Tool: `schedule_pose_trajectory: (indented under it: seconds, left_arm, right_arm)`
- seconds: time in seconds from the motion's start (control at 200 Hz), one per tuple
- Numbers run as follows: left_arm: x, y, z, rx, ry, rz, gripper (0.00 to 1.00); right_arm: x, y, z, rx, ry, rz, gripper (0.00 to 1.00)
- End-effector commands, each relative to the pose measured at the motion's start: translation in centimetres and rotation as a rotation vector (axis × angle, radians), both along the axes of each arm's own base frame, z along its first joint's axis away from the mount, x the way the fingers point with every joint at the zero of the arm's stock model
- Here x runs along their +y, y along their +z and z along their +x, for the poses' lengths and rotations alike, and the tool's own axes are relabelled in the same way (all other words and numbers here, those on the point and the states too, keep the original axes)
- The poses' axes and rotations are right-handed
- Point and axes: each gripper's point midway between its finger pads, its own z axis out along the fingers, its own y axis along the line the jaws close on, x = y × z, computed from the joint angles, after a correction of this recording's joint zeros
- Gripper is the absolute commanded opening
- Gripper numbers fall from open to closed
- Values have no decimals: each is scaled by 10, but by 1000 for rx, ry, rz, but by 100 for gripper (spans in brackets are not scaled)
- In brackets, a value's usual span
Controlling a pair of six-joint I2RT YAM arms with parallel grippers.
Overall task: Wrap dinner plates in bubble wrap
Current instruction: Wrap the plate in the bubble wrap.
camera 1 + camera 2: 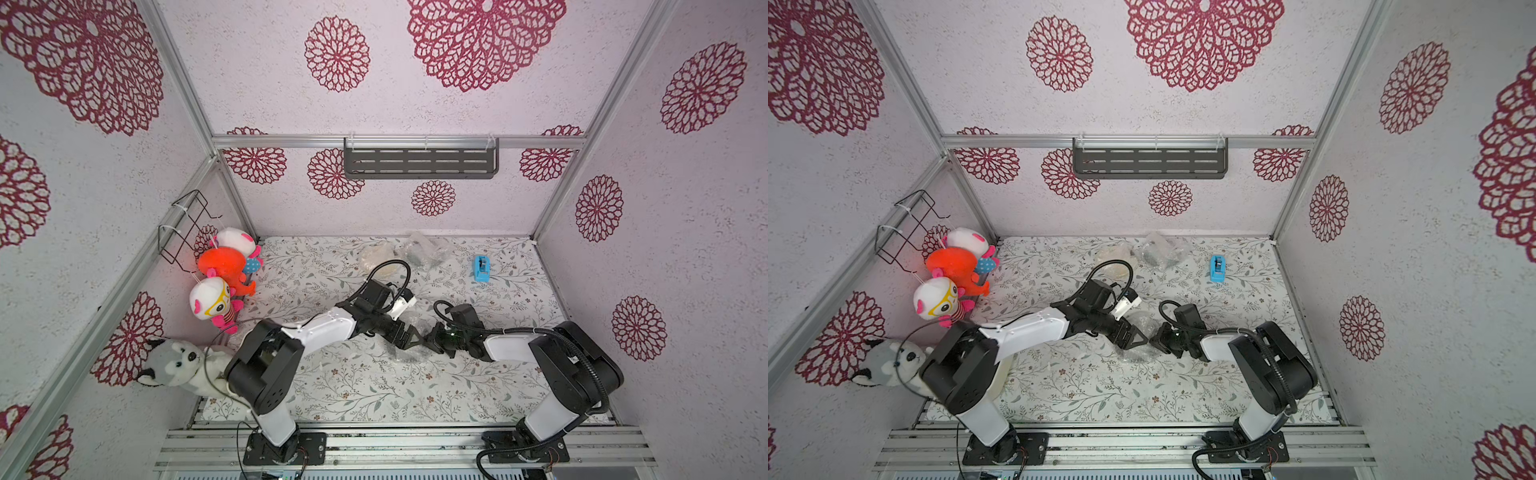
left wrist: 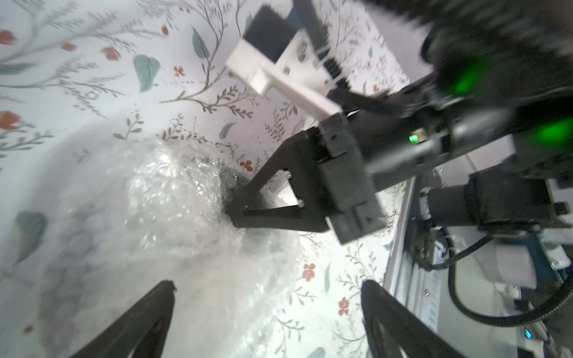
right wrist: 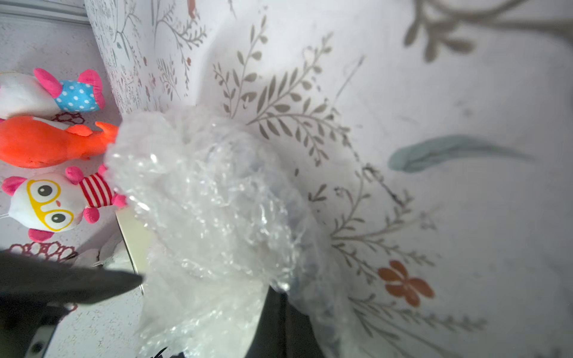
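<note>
Left wrist view is showing the left tool [image 2: 268,286] wide open, holding nothing, beside the bubble wrap [image 2: 173,198] sitting mid tabletop [image 2: 77,77]. The right tool [image 2: 231,214] is pinching that wrap, shut tight. What is lying inside is too blurry to tell. Far back, two more wraps are holding a cream plate [image 1: 376,257] and a clear-looking plate [image 1: 420,254].

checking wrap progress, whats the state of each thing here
left end effector: open, holding nothing
right end effector: shut on the middle wrap
middle wrap: crumpled, contents unclear
cream plate: wrapped, at the back
clear-looking plate: wrapped, beside the cream one
tape dispenser: on the table, untouched
</note>
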Motion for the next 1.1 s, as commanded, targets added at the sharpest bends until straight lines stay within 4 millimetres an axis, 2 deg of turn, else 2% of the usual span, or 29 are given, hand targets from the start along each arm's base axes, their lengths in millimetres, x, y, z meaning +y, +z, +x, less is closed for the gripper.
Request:
schedule_pose_trajectory:
  seconds: [0.0, 0.065, 0.125, 0.215, 0.315, 0.435, 0.565, 0.726, 0.826, 0.941, 1.051, 1.096]
  left_arm:
    - [11, 17, 17, 95, 287, -49, 98]
    - [10, 19, 15, 168, 376, -71, 98]
    - [2, 19, 7, 198, 384, -76, 98]
    - [-6, 7, -8, 207, 356, -1, 98]
    - [-18, 1, -33, 164, 231, 48, 98]
    - [-22, -21, -67, 184, 47, 99, 98]
    - [-26, -26, -87, 255, -81, 47, 98]
    - [-30, -51, -84, 320, -100, 83, 98]
    - [-28, -58, -78, 314, -80, 127, 98]
    - [-19, -72, -64, 293, 13, 188, 98]
    - [0, -90, -37, 241, 175, 302, 98]
    - [4, -91, -29, 241, 221, 297, 98]
  right_arm:
    - [-9, 7, 7, -33, -49, -37, 0]
    - [-7, 9, 9, -44, -45, -32, 0]
    - [-5, 9, 9, -46, -37, -24, 0]
    - [-4, 8, 11, -52, -58, 4, 0]
    - [-2, 10, 15, -68, -64, 18, 0]
    - [-2, 10, 16, -74, -60, 13, 0]
    - [-3, 10, 16, -70, -51, -13, 0]
    - [-4, 13, 20, -82, -50, -37, 0]
    - [-5, 16, 21, -95, -51, -41, 0]
    - [-3, 19, 22, -106, -40, -40, 0]
    - [-1, 26, 24, -132, -17, -40, 0]
    - [0, 27, 23, -139, 1, -44, 0]
